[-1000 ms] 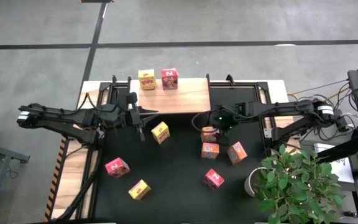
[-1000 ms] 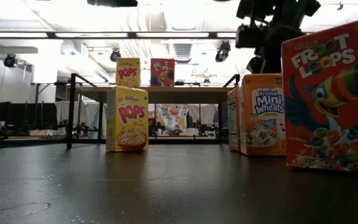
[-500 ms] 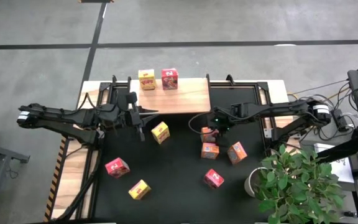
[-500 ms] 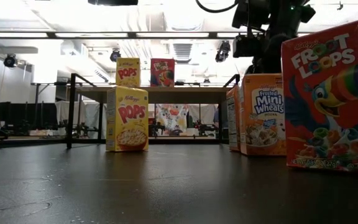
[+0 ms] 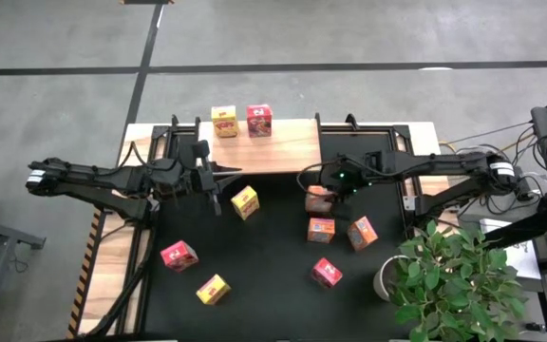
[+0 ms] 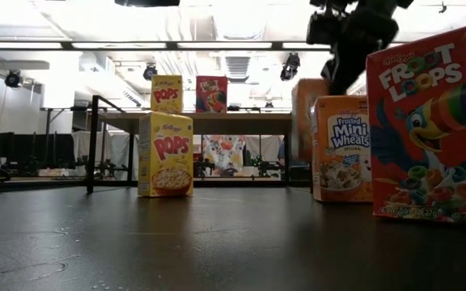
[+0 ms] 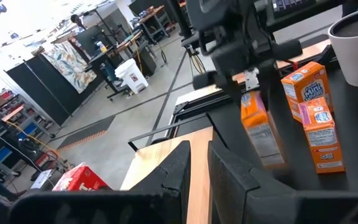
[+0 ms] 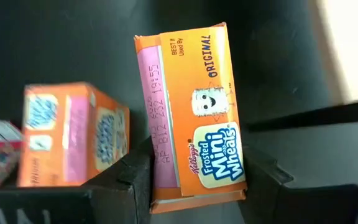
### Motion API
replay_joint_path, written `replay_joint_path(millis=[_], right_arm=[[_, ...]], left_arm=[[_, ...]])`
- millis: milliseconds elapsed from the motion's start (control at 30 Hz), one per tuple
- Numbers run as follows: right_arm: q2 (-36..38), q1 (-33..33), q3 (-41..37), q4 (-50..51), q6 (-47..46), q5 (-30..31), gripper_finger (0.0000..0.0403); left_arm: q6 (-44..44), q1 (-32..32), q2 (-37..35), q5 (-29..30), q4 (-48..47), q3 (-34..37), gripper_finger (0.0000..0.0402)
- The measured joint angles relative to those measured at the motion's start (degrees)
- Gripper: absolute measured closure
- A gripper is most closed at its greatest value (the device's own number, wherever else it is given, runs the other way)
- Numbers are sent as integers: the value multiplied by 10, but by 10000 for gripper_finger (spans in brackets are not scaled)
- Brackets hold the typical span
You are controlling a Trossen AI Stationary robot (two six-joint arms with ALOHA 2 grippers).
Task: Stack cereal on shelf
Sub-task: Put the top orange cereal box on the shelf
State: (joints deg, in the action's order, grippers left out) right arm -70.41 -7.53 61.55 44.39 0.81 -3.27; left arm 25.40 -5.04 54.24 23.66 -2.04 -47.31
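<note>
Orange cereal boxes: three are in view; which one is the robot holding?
The orange box nearest the shelf, clamped in the right gripper and lifted; the other two stand free on the mat.

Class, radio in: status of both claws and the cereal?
Right claw shut on orange Mini-Wheats box, lifted off mat. Left claw idle by shelf. Two boxes shelved. Path unobstructed.

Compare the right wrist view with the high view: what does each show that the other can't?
Only the right wrist view shows the grip up close: the right gripper is shut on an orange Mini Wheats box, one dark finger against each side.

Only the high view shows the layout: a yellow box and a red box on the wooden shelf, the left gripper waiting beside a yellow box on the mat, and the plant.

Both show the held box and a second orange box nearby.
</note>
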Motion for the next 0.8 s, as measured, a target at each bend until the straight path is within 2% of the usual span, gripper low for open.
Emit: replay_joint_path(millis=[233,367,533,800], right_arm=[[10,0,62,-23,10,6,241],[10,0,98,-79,27,64,244],[9,-12,132,-93,34,148,243],[-1,-72,142,-100,0,140,243]], left_arm=[[-9,0,0,0,5,0,363],[-4,0,0,0,8,0,363],[-5,0,0,0,10,0,363],[-6,0,0,0,10,0,363]])
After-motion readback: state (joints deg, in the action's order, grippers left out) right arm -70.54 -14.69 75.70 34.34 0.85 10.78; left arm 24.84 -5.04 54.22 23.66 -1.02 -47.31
